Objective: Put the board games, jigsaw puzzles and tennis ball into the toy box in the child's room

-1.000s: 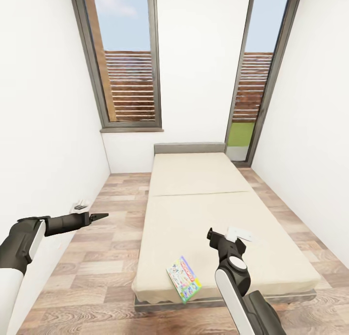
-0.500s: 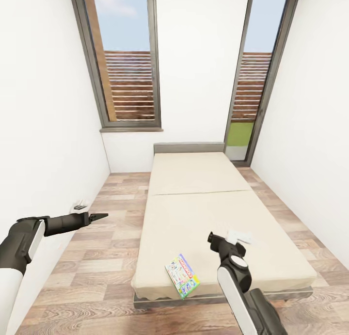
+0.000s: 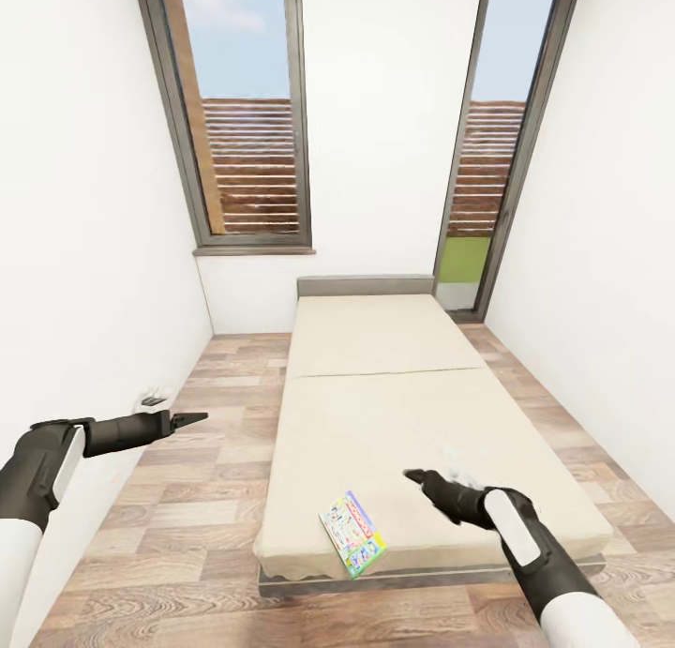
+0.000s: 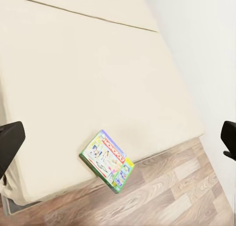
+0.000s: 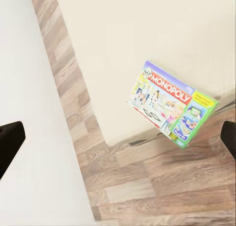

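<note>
Right gripper (image 3: 419, 479): empty, fingers spread wide in the right wrist view, hovering over the near end of the bed (image 3: 403, 414). A small white shape just beyond it is part of the robot's own wrist.

Left gripper (image 3: 199, 416): empty, fingers wide apart in the left wrist view, held over the plank floor (image 3: 202, 498) off the bed's left side, well apart from the mattress.

Board game (image 3: 353, 534): white-and-green box with a red Monopoly logo, lying flat at the bed's foot edge, between the two grippers and nearer the right one. One corner overhangs the mattress edge.

Bed: two cream mattress halves on a grey frame, headboard toward the far wall between two dark-framed windows (image 3: 246, 113).

Toy box, table, puzzles, ball: elsewhere in the room.

Risk, as judged:
- The box is thin and lies flat, so fingers closing from above may slide over the cover or sink into the soft mattress.
- A sideways nudge could tip it off the overhanging edge to the floor.
</note>
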